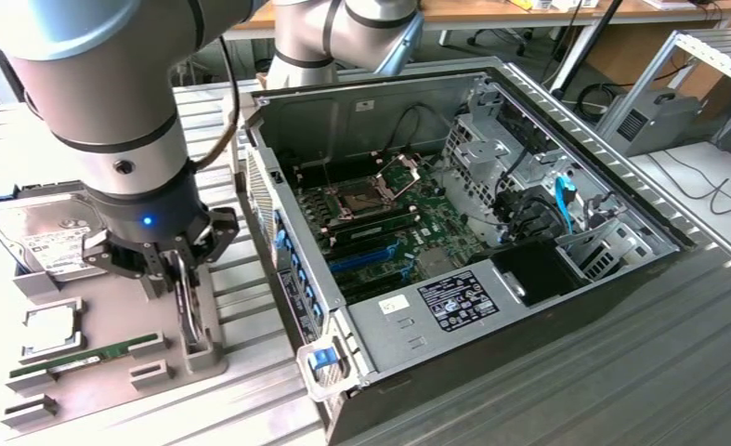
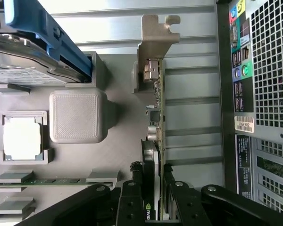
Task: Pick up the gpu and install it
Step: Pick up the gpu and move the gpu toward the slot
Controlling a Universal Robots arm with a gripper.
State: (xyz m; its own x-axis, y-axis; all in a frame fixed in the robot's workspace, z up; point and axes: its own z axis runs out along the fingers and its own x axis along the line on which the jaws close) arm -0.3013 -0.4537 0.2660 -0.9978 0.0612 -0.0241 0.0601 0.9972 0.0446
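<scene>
Claw: the claw [image 1: 182, 279] is hanging straight down from the arm over the grey tray [image 1: 117, 302]. It is pinching the gpu [image 1: 191, 321] between its two fingers.
Grip: in the wrist view the claw [image 2: 152, 183] is pressing its black fingers [image 2: 131, 193] against the opposite faces of the card, near one end of it.
Gpu: the gpu [image 2: 156, 117] is standing on edge directly under the claw. Its lower edge is sitting in the tray's holder, not in the computer.
Bracket: the silvery metal bracket [image 2: 153, 47] is pointing away from the claw at the card's far end.
Tray: the grey tray [image 2: 120, 146] is lying beneath the claw and carrying the other parts.
Hard drive: the silver hard drive [image 1: 45, 237] is lying well to the exterior view's left of the claw, and is also showing in the wrist view [image 2: 28, 66].
Processor: the square processor chip [image 1: 49, 325] [image 2: 21, 136] is resting in its pocket, near the claw on the same side as the drive.
Memory stick: the green memory stick [image 1: 86, 358] [image 2: 52, 180] is standing on edge in its holders, just beside the claw's side of the tray.
Computer case: the open computer case [image 1: 446, 321] is lying to the exterior view's right of the claw, apart from it. Its rear panel [image 2: 264, 70] is facing the gpu's side.
Motherboard: the motherboard [image 1: 384, 228] is lying exposed inside the case, well away from the claw.
</scene>
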